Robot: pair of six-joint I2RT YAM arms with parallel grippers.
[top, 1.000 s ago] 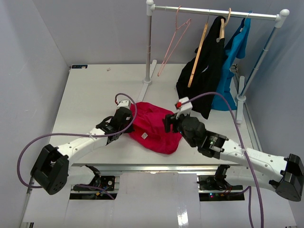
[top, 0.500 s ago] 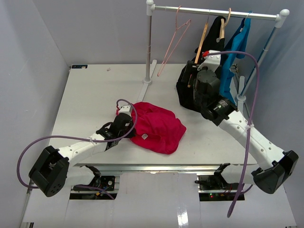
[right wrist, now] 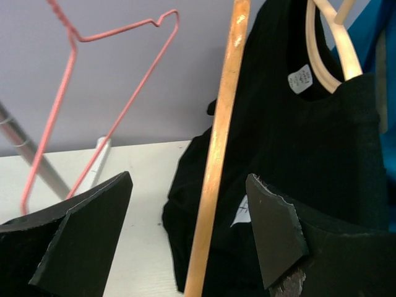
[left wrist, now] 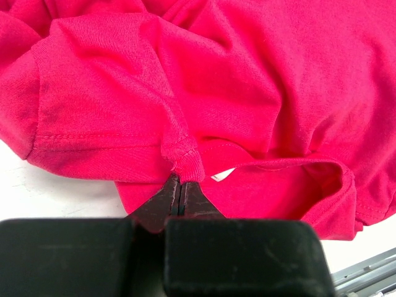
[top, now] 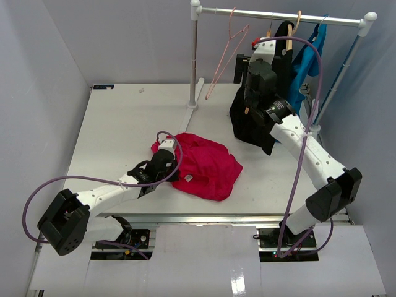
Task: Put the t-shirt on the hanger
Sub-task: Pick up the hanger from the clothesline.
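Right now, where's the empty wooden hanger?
The hanger hangs on the rail, near the middle, between the pink hanger and the black garment; in the right wrist view the open right hand frames it.

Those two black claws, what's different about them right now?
The left gripper is shut, pinching a fold of the magenta-red cloth t-shirt low on the table; the right gripper is open, raised at the rack, the light tan wooden hanger showing between its fingers. Both are black, two-fingered.

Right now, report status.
Left claw shut on t-shirt. Right claw open, straddling hanger. Black garment hangs close behind hanger.
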